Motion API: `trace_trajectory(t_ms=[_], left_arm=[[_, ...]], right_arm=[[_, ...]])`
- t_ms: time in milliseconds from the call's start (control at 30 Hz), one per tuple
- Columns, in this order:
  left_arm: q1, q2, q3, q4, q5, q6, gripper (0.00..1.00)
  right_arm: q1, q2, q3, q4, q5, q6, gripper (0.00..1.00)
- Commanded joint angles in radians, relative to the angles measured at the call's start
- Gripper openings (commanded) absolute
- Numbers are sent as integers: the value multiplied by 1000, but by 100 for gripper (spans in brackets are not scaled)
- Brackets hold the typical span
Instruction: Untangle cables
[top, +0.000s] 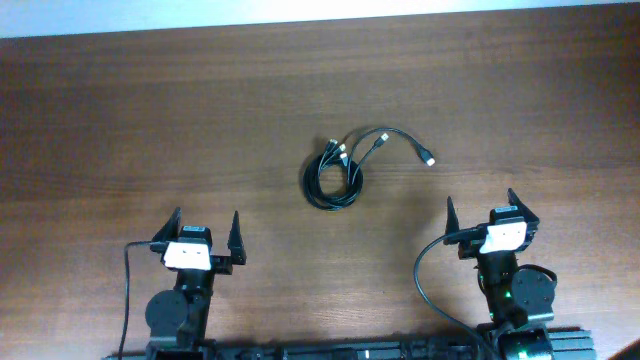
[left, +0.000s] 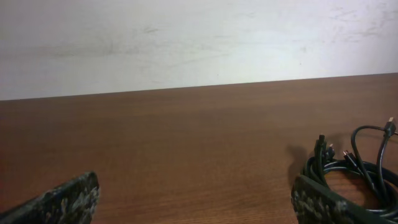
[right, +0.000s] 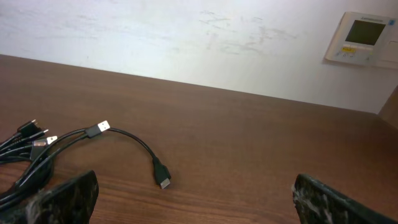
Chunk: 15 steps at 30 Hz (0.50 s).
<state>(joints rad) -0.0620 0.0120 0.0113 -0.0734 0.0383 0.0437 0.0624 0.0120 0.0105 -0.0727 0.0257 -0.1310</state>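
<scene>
The cables (top: 340, 172) lie as a coiled black bundle at the middle of the wooden table, with several silver-tipped plugs at its top and one cord arcing right to a loose plug (top: 428, 158). My left gripper (top: 204, 233) stands open near the front edge, down and left of the bundle, nothing between its fingers. My right gripper (top: 483, 207) is open too, down and right of it. In the left wrist view the cables (left: 354, 174) sit behind the right finger (left: 317, 202). The right wrist view has the cables (right: 37, 152) at far left and the loose plug (right: 163, 177) ahead of the left finger.
The brown wooden table (top: 150, 120) stretches to a white wall at the back. A wall-mounted control panel (right: 362, 38) shows at the upper right of the right wrist view. Thick black arm wires (top: 425, 285) loop by the right base.
</scene>
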Motion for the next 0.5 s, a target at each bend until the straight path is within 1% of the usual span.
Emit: trace_trajectory(t_ms=[0, 467], left_arm=[[4, -7, -3, -4, 18, -10, 99], [4, -7, -2, 1, 19, -10, 99]], right_arm=[[2, -8, -5, -8, 2, 0, 98], [2, -8, -5, -6, 5, 0, 99]])
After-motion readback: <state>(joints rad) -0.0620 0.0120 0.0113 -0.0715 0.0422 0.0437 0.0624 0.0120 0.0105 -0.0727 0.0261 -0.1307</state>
